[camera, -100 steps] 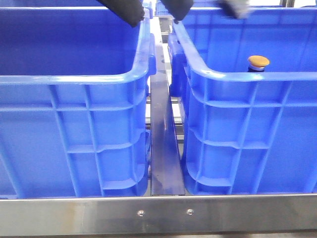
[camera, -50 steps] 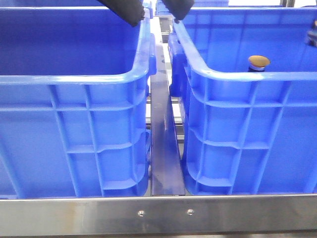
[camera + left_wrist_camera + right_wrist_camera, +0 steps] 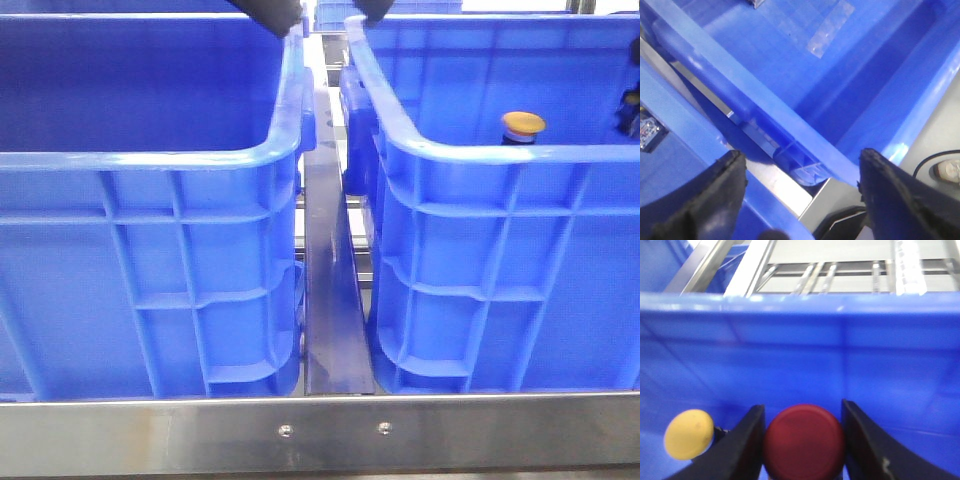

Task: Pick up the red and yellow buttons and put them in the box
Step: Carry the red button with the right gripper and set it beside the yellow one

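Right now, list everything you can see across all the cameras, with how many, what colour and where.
Crates: two, blue; left crate and right crate side by side.
Metal rail: one, silver, running between the crates.
Front frame bar: one, silver, across the near edge.
Yellow button: one, yellow-orange cap, inside the right crate.
Red button: one, dark red, between the right gripper's fingers, beside the yellow one.
Clear tape patch: one, on a crate floor in the left wrist view.
Left gripper: open, black fingers, above the crate rims near the rail.
Right gripper: black fingers flanking the red button; whether they press it is unclear.
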{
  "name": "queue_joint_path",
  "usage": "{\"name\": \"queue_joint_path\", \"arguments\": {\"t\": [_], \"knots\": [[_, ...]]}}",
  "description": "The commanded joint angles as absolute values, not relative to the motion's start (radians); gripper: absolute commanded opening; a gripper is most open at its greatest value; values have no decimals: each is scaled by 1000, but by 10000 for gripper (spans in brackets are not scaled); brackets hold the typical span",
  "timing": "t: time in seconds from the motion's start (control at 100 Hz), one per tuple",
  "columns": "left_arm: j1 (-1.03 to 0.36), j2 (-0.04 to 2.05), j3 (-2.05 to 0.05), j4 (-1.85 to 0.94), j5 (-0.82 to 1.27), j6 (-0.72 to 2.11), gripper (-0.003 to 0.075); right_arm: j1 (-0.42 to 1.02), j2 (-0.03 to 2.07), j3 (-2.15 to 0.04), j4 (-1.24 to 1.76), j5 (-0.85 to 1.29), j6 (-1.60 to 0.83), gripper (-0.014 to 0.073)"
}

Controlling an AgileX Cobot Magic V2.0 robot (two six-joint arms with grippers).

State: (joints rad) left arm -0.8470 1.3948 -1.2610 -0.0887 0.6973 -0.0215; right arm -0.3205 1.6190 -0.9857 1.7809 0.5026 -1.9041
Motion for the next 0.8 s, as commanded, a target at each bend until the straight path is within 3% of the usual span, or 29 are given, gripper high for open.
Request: {"name": "queue_joint_path", "arguments": {"t": [0.0,0.7,0.79], "knots": [[-853,1358,-1290,-106,623,-23,460,-326,1620,-1036,1899,595,-1946,216],[-853,1358,-1290,-106,600,-23,459,-326,1808,-1153,1898,577,-1962,216],[-853,1358,-1290,-106,600,-23,459,-326,1809,-1153,1898,571,-1962,265]]}}
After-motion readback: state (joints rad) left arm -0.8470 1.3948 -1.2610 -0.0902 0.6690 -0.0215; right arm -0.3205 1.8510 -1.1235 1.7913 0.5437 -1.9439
